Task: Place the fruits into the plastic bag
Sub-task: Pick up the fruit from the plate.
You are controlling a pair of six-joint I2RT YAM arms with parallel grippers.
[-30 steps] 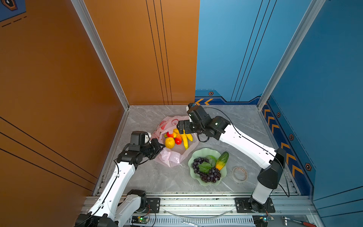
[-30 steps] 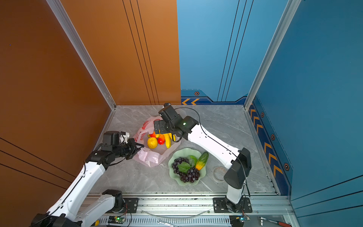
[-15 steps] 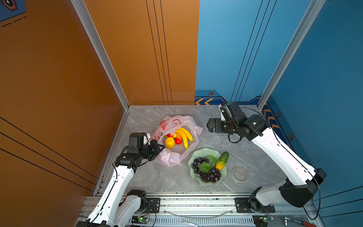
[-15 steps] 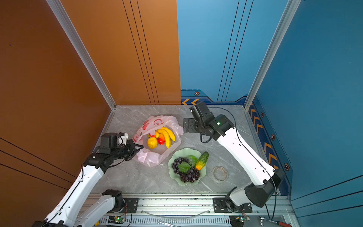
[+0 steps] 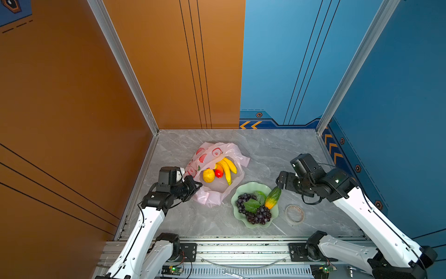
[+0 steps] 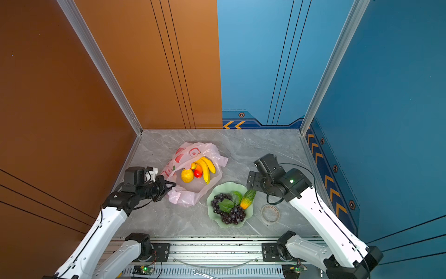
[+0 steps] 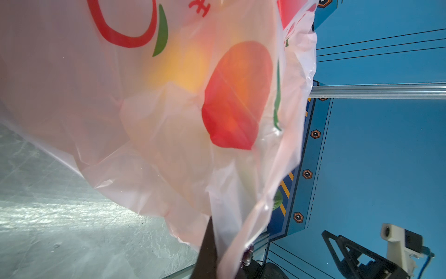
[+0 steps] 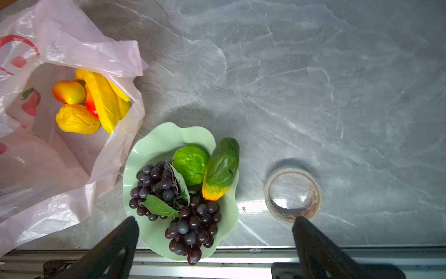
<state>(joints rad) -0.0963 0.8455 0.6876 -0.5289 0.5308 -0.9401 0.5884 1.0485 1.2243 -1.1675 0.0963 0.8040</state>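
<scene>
The pale-pink plastic bag [image 5: 212,193] [image 6: 190,190] lies open on the table. Inside it are a banana bunch [image 5: 228,166] [image 8: 103,99], a bumpy lemon [image 5: 208,175] [image 8: 77,119] and two red-yellow mangoes [image 8: 68,91]. My left gripper [image 5: 196,186] [image 7: 226,244] is shut on the bag's near-left edge, holding the mouth open. The pale green plate [image 5: 251,186] [image 8: 154,142] holds purple grapes [image 5: 255,213] [image 8: 190,224], a green-orange oblong fruit [image 5: 273,197] [image 8: 220,169] and a green ball [image 8: 190,164]. My right gripper [image 5: 281,181] [image 8: 215,221] hangs open and empty above the plate's right side.
A clear tape roll [image 5: 294,213] [image 8: 293,193] lies on the grey marble table [image 5: 277,149] to the right of the plate. Orange and blue walls close in the left, back and right sides. A metal rail [image 5: 241,248] runs along the front edge.
My right arm has swung away from the bag's mouth, rightward and nearer, to above the plate's right side. The bananas now lie uncovered in the bag. The left gripper has kept its hold.
</scene>
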